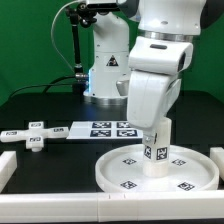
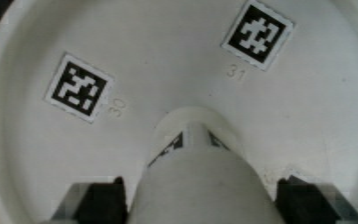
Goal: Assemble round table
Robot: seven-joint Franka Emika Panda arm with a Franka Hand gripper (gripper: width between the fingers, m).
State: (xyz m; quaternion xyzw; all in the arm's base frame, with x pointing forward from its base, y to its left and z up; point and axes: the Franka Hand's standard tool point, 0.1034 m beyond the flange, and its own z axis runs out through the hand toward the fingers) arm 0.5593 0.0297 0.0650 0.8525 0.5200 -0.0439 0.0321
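The large round disc (image 1: 108,172) lies flat at the front of the exterior view's right, with several square tags on its face. The short thick cylinder (image 1: 157,150) stands upright on the middle of the disc. My gripper (image 1: 156,128) comes down from above and is shut on the cylinder's upper part. In the wrist view the cylinder (image 2: 197,165) runs down between my two dark fingers (image 2: 101,202) toward the disc (image 2: 158,50), where two tags show. My gripper (image 2: 201,208) clamps it on both sides. The small cross-shaped piece (image 1: 35,135) lies on the black mat at the exterior view's left.
The marker board (image 1: 105,128) lies flat between the cross-shaped piece and the disc. White bars (image 1: 60,205) edge the mat at the front and at the exterior view's left. The arm's base (image 1: 105,65) stands behind.
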